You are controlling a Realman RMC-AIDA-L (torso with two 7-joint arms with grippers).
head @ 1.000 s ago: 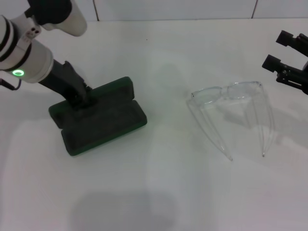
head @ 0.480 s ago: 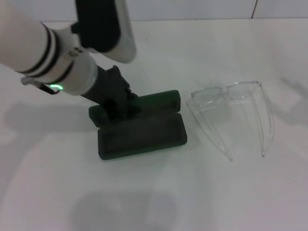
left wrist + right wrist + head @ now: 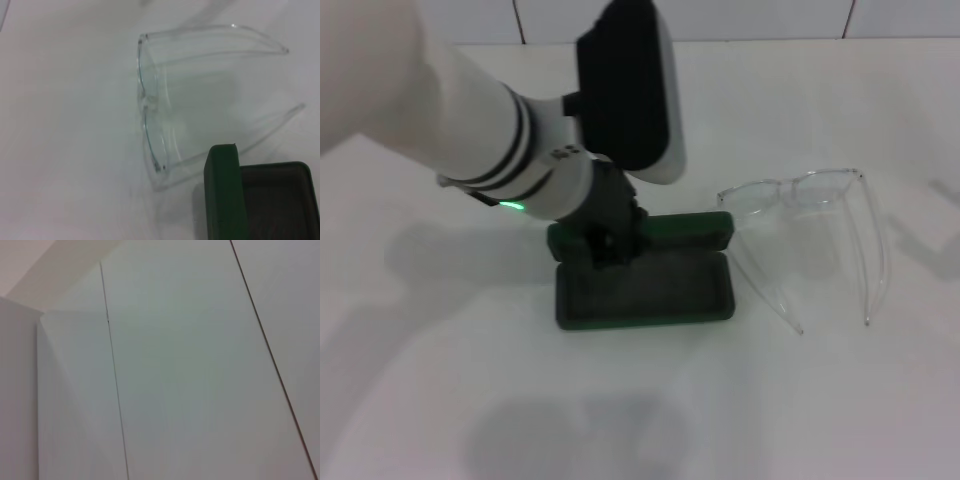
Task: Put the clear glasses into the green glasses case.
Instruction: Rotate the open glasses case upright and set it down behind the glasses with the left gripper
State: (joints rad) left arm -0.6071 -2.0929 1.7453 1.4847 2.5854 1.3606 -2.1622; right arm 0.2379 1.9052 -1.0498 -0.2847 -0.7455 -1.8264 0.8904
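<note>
The green glasses case (image 3: 650, 292) lies open on the white table, its dark lining facing up and its lid (image 3: 692, 228) standing at the far side. My left gripper (image 3: 607, 243) is shut on the case's far left edge, near the hinge. The clear glasses (image 3: 802, 190) lie just right of the case with their arms spread toward the table's front; one arm almost touches the case's right end. In the left wrist view the glasses (image 3: 146, 102) lie just beyond a corner of the case (image 3: 226, 195). The right gripper is out of view.
The white table (image 3: 800, 410) stretches to the front and the right. A tiled wall (image 3: 740, 18) closes off the back. The right wrist view shows only a pale panelled wall (image 3: 175, 370).
My left arm has dragged the open case to the right across the table, up beside the glasses. The right gripper, seen at the right edge one second ago, has left the view.
</note>
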